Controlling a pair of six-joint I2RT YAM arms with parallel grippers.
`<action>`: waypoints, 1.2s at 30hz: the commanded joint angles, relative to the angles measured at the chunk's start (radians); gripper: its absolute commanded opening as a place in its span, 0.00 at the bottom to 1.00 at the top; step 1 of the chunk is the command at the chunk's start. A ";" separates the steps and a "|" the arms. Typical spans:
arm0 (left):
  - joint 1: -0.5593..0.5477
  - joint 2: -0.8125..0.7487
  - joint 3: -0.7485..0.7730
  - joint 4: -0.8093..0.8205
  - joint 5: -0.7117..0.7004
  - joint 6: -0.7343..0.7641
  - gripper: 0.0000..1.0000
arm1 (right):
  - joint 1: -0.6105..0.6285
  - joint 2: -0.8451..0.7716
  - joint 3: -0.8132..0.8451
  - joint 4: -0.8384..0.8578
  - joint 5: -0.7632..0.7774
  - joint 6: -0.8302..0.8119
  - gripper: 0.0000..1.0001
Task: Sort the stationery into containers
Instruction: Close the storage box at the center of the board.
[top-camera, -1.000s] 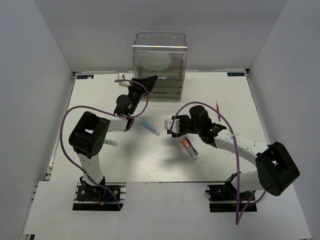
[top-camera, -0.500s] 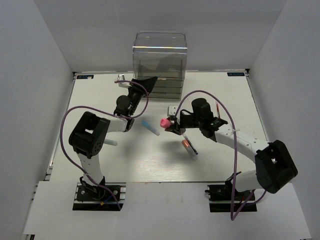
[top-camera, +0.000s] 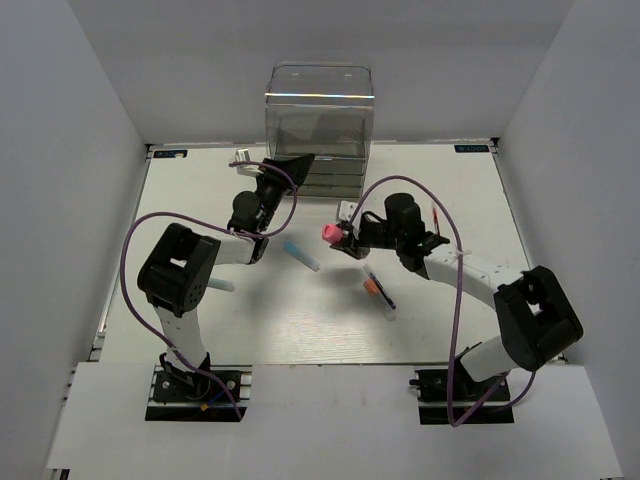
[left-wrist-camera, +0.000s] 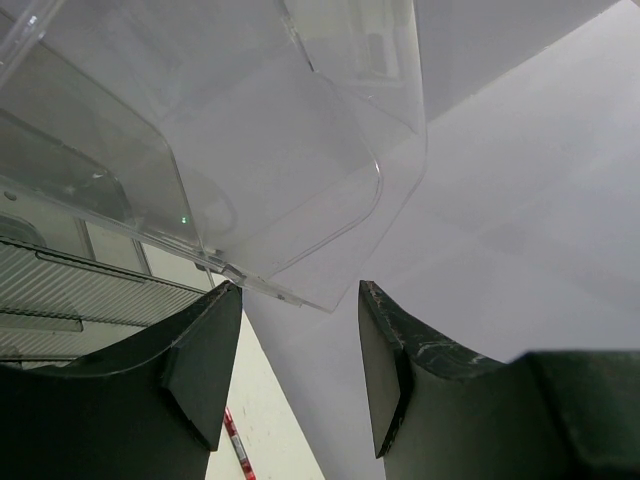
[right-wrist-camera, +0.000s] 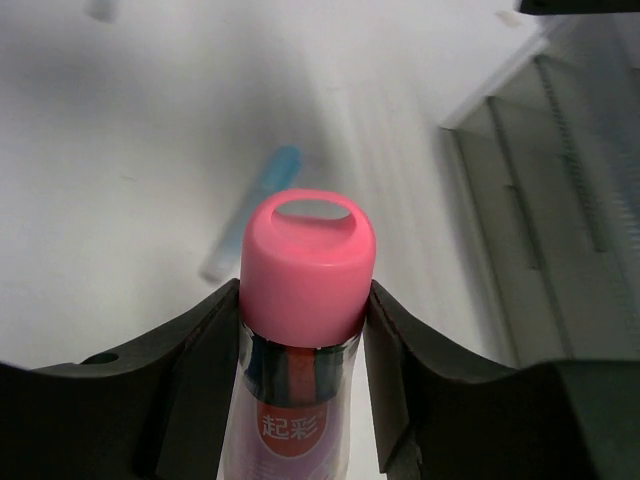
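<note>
Right gripper (right-wrist-camera: 305, 320) clamped tight on the stubby tube (right-wrist-camera: 308, 245)!
Glossy pink cap, red printed label below it, poking out past the fingertips, squeezed between both fingers. Left gripper (left-wrist-camera: 295, 370): jaws apart, clear box (left-wrist-camera: 200, 150) just ahead.

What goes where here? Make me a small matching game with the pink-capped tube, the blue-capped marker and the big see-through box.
Things:
1. stubby pink-capped tube
2. blue-capped white marker
3. tall clear plastic box

Places:
A. standing at the far edge of the white table
B. clamped in the right gripper
C. lying loose on the table

Pairs: 1-B, 2-C, 3-A
</note>
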 joint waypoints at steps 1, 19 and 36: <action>0.004 -0.060 -0.005 0.103 0.007 -0.001 0.60 | -0.006 0.021 0.014 0.176 0.201 -0.187 0.00; 0.004 -0.060 0.004 0.103 0.007 -0.001 0.60 | -0.109 0.262 0.164 0.544 0.075 -0.655 0.00; 0.004 -0.060 0.013 0.103 0.007 -0.001 0.60 | -0.149 0.449 0.241 0.771 -0.130 -0.834 0.00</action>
